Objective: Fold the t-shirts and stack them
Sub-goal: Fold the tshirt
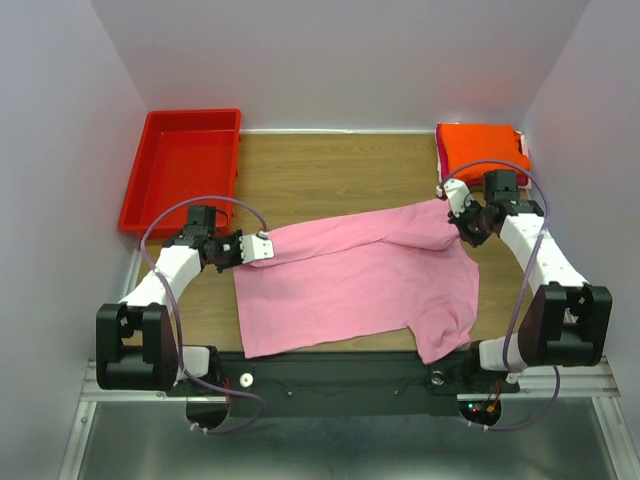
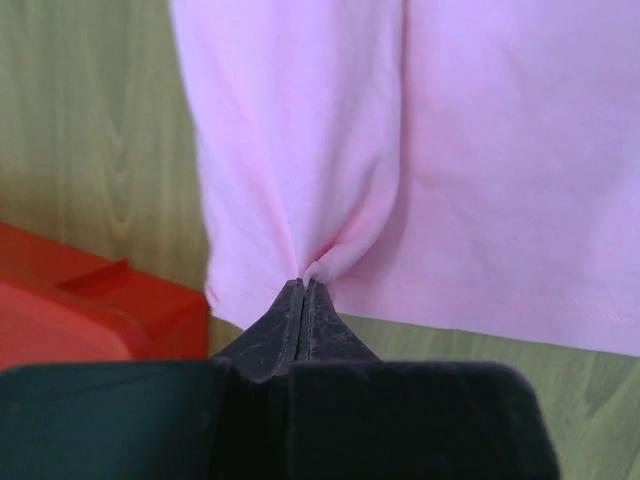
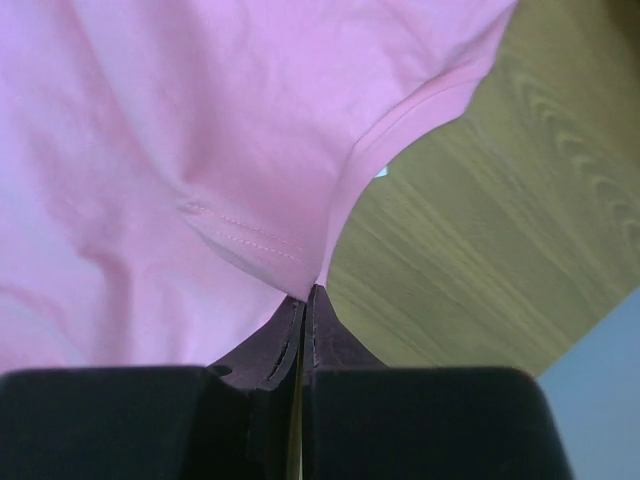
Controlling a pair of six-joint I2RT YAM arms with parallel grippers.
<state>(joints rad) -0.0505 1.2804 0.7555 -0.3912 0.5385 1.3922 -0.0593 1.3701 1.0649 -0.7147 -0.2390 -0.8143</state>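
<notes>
A light pink t-shirt (image 1: 360, 280) lies spread over the middle of the wooden table, its far edge lifted and folded forward. My left gripper (image 1: 262, 247) is shut on its left edge, and the left wrist view shows the cloth (image 2: 400, 150) pinched at the fingertips. My right gripper (image 1: 462, 217) is shut on the shirt's right end near the collar hem, and the right wrist view shows the pink cloth (image 3: 200, 150) pinched there. A folded bright orange t-shirt (image 1: 480, 148) sits at the back right, with a darker pink-red one under it showing at its right edge (image 1: 522, 150).
A rigid red plastic tray (image 1: 185, 165) stands at the back left, and its corner shows in the left wrist view (image 2: 80, 310). White walls close the sides and back. A black rail runs along the near edge.
</notes>
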